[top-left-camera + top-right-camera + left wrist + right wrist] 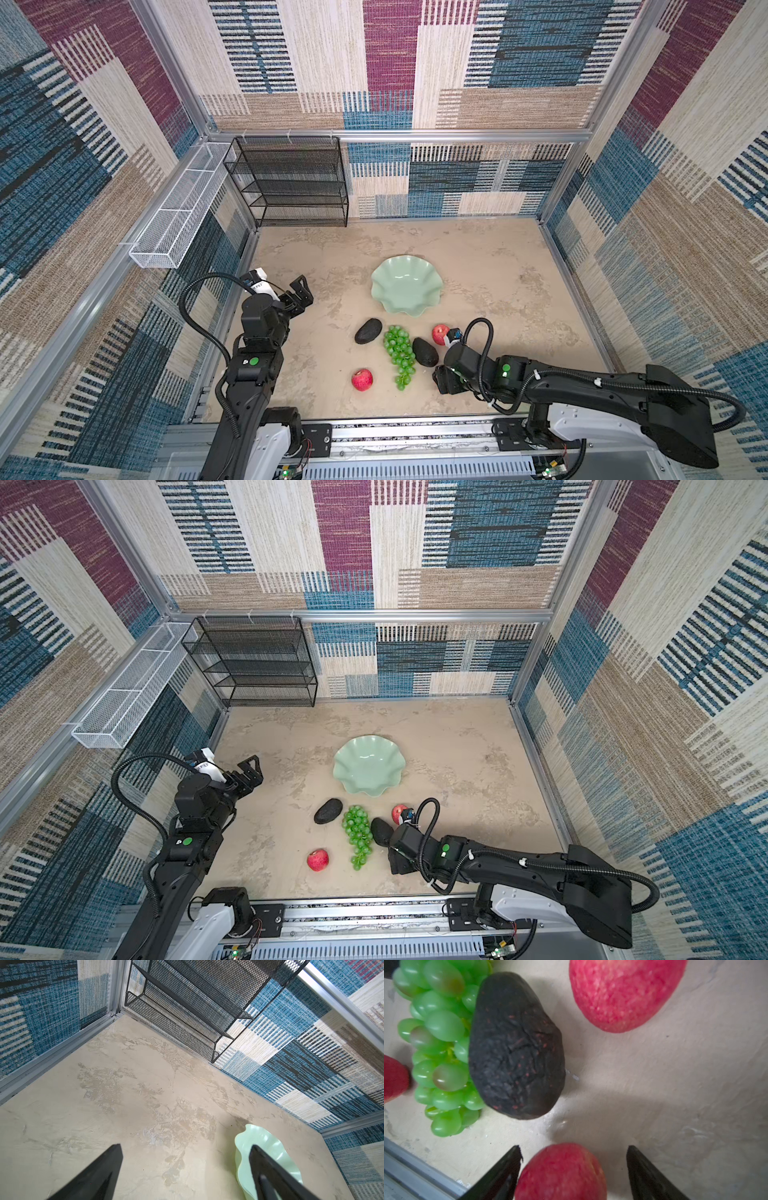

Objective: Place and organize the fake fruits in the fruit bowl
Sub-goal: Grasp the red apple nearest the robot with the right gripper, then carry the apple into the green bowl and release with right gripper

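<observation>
The pale green fruit bowl (pixel 406 284) (pixel 369 764) (pixel 270 1140) stands empty mid-table. In front of it lie two dark avocados (pixel 368 331) (pixel 425 352), a bunch of green grapes (pixel 400 353) (pixel 440 1049) between them, and two red apples (pixel 362 380) (pixel 439 334). My right gripper (pixel 574 1147) points down beside the nearer avocado (pixel 517 1047). A third apple (pixel 560 1174), hidden under the arm in both top views, sits between its jaws. One finger is almost on it and a gap remains at the other. My left gripper (pixel 302 291) (pixel 186 1145) hovers open and empty, left of the bowl.
A black mesh shelf rack (pixel 291 183) stands at the back left corner. A white wire basket (pixel 178 216) hangs on the left wall. Aluminium rails edge the table, one just in front of the fruit (pixel 415 1172).
</observation>
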Controlling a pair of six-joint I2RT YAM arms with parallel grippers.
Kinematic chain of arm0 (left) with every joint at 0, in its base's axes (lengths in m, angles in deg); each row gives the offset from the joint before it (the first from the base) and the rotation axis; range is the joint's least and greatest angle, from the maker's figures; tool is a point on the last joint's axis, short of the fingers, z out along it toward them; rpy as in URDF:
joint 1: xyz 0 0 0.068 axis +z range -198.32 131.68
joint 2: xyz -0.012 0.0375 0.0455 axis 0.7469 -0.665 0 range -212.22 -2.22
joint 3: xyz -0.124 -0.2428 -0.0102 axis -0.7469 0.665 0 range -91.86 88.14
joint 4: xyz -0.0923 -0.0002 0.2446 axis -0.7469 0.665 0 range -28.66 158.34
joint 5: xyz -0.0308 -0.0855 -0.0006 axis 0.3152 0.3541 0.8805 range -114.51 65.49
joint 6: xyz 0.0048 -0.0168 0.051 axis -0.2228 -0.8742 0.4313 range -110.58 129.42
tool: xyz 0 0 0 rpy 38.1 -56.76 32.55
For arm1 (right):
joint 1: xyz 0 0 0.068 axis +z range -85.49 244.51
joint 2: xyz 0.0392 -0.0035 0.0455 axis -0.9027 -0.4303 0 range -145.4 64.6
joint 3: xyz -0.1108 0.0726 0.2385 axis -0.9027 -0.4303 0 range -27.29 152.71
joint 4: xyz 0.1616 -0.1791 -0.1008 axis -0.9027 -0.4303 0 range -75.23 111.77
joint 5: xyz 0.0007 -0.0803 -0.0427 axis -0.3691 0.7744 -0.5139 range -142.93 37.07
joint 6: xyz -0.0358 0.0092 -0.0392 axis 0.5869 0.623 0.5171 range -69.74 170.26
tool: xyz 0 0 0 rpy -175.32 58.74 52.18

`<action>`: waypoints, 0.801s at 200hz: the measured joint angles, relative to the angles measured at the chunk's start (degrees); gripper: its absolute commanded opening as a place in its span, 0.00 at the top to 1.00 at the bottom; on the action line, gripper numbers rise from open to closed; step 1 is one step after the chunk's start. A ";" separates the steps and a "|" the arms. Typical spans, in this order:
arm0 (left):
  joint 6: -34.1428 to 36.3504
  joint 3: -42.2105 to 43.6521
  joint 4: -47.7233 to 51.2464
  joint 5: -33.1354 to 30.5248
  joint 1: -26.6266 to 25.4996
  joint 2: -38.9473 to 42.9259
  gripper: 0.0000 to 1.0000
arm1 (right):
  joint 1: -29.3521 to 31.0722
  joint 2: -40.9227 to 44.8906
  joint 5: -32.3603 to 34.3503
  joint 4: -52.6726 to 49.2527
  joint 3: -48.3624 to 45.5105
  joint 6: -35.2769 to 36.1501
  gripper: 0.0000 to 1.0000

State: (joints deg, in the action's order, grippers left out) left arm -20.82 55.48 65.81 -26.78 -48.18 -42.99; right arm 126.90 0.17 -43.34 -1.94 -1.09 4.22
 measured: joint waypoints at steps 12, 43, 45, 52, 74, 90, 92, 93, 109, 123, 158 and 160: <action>0.00 0.15 -0.13 -0.31 0.00 0.26 0.02 | 0.00 -1.40 0.07 0.74 0.00 -0.13 0.38; 0.02 0.24 -0.13 -0.59 0.00 0.37 0.02 | 0.13 -1.62 0.57 0.55 0.42 -0.42 0.49; 0.02 0.26 -0.15 -0.59 0.00 0.37 0.02 | 0.13 -1.33 0.63 0.39 0.42 -0.50 0.49; 0.02 0.31 -0.17 -0.61 0.00 0.37 0.02 | 0.13 0.11 0.96 -0.39 0.42 -0.83 0.51; 0.00 0.55 -0.22 -0.63 0.00 0.28 0.02 | 0.13 6.49 2.71 -3.80 1.31 -2.51 0.52; 0.00 0.61 -0.17 -0.63 0.00 0.09 0.02 | 0.11 10.54 5.18 -7.13 4.28 -3.19 0.52; 0.00 0.61 -0.17 -0.63 0.00 0.04 0.02 | 0.11 10.93 5.79 -7.56 4.96 -3.19 0.52; -0.02 0.61 -0.17 -0.63 0.00 0.04 0.02 | 0.11 10.93 5.79 -7.56 4.96 -3.19 0.52; -0.22 0.74 -0.17 -0.63 0.02 -0.09 0.02 | -1.03 11.87 8.98 -8.81 9.70 -2.10 0.51; -0.90 1.36 -0.44 -0.61 0.02 -0.07 0.03 | -5.33 9.94 9.99 -6.60 13.68 1.60 0.52; -3.04 2.82 0.96 -0.48 0.11 0.35 0.03 | -15.76 -4.07 8.76 4.81 22.51 12.46 0.52; -3.06 2.82 1.07 -0.42 0.11 0.42 0.03 | -16.02 -5.16 8.37 5.49 23.30 13.18 0.52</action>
State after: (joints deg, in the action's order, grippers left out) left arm -23.88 58.29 66.88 -27.19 -48.07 -42.58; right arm 110.88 -4.99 -34.97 3.55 22.21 17.40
